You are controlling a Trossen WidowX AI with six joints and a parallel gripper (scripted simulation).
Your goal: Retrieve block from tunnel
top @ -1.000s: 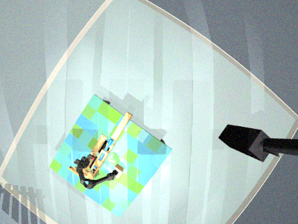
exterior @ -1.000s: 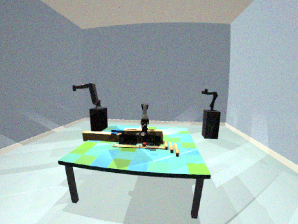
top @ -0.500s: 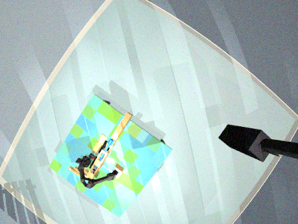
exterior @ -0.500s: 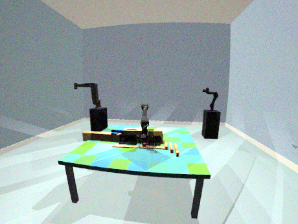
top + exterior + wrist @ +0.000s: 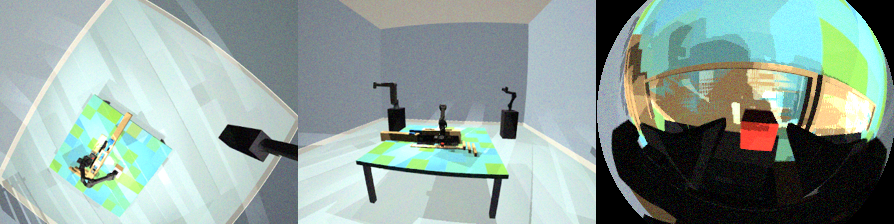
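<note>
A robot gripper [image 5: 442, 141] [image 5: 757, 124], fingers apart, straddles a red block [image 5: 442, 144] [image 5: 759, 136] above a green-and-blue checkered table [image 5: 139, 155] [image 5: 408, 163] in a room with blue-gray walls [image 5: 453, 65] and a pale floor [image 5: 181, 97] [image 5: 557, 181].

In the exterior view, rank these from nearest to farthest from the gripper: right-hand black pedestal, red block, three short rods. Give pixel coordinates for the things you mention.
1. Red block [image 5: 92, 158] [image 5: 442, 144] [image 5: 759, 136]: right at the gripper [image 5: 442, 141] [image 5: 757, 124], in front of the tunnel.
2. Three short rods [image 5: 76, 170] [image 5: 469, 147] [image 5: 636, 95]: right part of the table.
3. Right-hand black pedestal [image 5: 509, 124]: off the table, far right.
</note>
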